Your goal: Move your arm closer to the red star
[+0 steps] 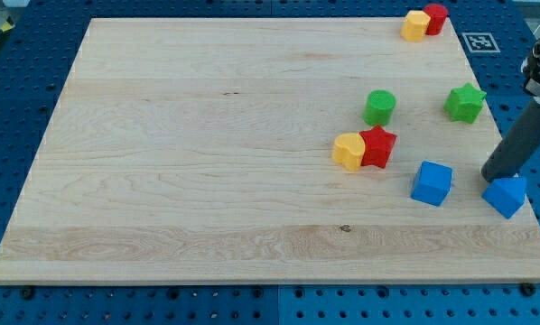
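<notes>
My tip (488, 176), a bare rod with no jaws to clench, sits just above the blue wedge-shaped block (506, 195); the approach remains undone, requiring travel toward the view's left to the red star-shaped block (377, 146) touching the yellow heart-shaped block (348, 151).

Bright, even light from overhead falls on the pale wooden desk (207, 135), with no glare. The blocks cast only small, soft shadows. The picture is sharp from edge to edge, the far side narrowing in perspective without visible bending.
</notes>
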Robot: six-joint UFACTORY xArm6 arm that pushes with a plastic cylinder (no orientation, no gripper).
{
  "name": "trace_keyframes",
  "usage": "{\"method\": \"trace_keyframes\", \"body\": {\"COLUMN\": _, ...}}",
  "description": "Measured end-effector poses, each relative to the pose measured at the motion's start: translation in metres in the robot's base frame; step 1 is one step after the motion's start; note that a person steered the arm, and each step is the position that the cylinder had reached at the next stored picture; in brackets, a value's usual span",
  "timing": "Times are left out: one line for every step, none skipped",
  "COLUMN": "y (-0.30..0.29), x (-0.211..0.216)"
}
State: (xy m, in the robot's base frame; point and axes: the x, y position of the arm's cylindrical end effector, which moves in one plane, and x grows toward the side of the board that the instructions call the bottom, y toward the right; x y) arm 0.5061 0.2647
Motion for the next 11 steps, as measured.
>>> {"method": "trace_keyframes", "body": {"y": 0.000, "x": 0.004}}
{"method": "trace_keyframes", "body": {"y": 0.000, "x": 0.009}}
{"method": "trace_keyframes", "body": {"y": 0.000, "x": -0.004}}
{"method": "trace_keyframes", "body": {"y": 0.000, "x": -0.006}}
{"method": "trace_keyframes", "body": {"y": -0.012, "x": -0.007}}
{"method": "trace_keyframes", "body": {"y": -0.028, "x": -0.007}}
{"method": "trace_keyframes", "body": {"y": -0.031, "x": -0.007}}
{"method": "trace_keyframes", "body": {"y": -0.032, "x": -0.013}}
{"method": "trace_keyframes", "body": {"y": -0.032, "x": -0.032}}
{"method": "trace_keyframes", "body": {"y": -0.042, "x": -0.035}}
{"method": "trace_keyframes", "body": {"y": -0.042, "x": -0.035}}
